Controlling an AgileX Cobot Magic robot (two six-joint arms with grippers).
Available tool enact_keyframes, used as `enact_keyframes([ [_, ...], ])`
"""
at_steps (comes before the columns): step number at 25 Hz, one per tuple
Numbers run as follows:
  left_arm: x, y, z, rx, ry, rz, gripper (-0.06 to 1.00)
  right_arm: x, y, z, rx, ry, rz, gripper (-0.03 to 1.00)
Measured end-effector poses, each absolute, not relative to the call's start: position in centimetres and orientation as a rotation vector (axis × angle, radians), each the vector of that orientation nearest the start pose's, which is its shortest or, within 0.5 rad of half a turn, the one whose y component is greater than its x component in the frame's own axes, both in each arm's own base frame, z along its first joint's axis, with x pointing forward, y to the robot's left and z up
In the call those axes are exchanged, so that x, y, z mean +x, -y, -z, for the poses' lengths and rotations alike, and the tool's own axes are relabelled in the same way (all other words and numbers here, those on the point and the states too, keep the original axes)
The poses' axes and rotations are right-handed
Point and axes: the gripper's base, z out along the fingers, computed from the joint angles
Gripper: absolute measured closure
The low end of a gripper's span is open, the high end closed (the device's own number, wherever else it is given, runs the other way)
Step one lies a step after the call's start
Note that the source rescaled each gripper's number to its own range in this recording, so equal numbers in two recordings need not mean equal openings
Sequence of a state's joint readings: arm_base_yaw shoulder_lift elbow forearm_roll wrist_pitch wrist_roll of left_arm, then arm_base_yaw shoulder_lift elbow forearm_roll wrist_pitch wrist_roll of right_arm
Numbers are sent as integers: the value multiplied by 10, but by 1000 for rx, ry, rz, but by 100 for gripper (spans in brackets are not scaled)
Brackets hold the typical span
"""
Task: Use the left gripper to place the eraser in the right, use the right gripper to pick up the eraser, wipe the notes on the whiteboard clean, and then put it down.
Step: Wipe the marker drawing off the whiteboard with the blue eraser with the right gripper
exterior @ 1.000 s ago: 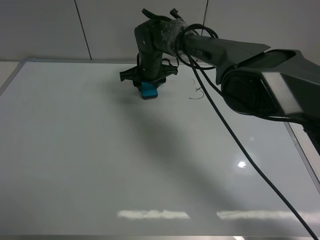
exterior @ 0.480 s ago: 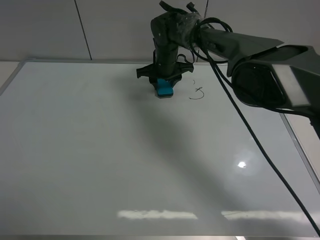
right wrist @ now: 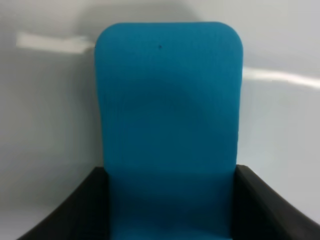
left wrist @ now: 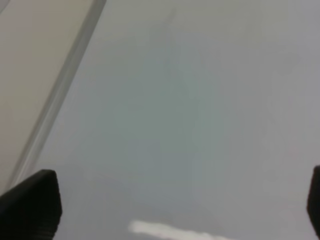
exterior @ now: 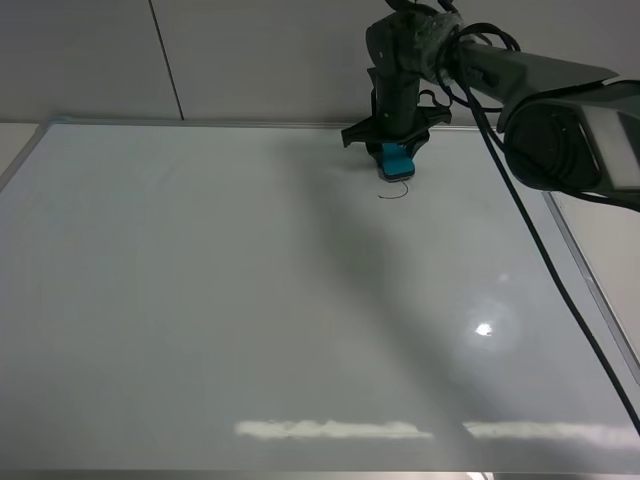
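Right wrist view, teal rounded eraser (right wrist: pixel 167 115), clamped by right tool (right wrist: pixel 170 202)

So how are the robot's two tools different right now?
The right tool is shut on the teal eraser; the left tool is open and empty. The right tool holds the eraser on the whiteboard at the notes; the left tool is over bare board. Both are black.
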State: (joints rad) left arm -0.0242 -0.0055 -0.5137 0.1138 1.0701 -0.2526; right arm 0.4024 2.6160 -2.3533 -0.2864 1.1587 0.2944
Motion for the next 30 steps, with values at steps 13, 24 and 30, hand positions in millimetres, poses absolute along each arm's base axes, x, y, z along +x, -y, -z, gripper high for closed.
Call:
enact_keyframes([
  [13,-8,-9,-281,-238,-2015,39,-6,488,-218,-126,-582,-2787,281,94],
  [24,-8,-9,-281,-238,-2015,39,-6,449,-287,-125,-832,-2796,2,94],
  [30,-8,-9,-281,-238,-2016,40,-6,449,-286,-128,-867,-2785,-30,94],
])
